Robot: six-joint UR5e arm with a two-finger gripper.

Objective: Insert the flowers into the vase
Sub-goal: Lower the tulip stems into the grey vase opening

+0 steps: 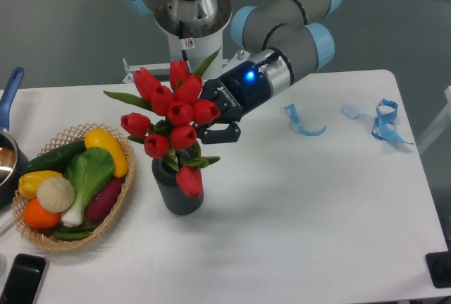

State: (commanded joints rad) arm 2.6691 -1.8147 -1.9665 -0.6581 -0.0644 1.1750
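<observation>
Flowers (pixel 173 110): light, soft-stemmed, top-heavy bunch; hold low on the stems. Gripper (pixel 206 126) fingers clenched on stems above the vase (pixel 177 187).

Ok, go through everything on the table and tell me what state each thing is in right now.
flowers: held by the claw, bunch over the vase mouth
vase: upright, mouth hidden by blooms
claw: shut on the flowers
wicker basket: full of toy vegetables
blue ribbons: lying loose on the table
</observation>
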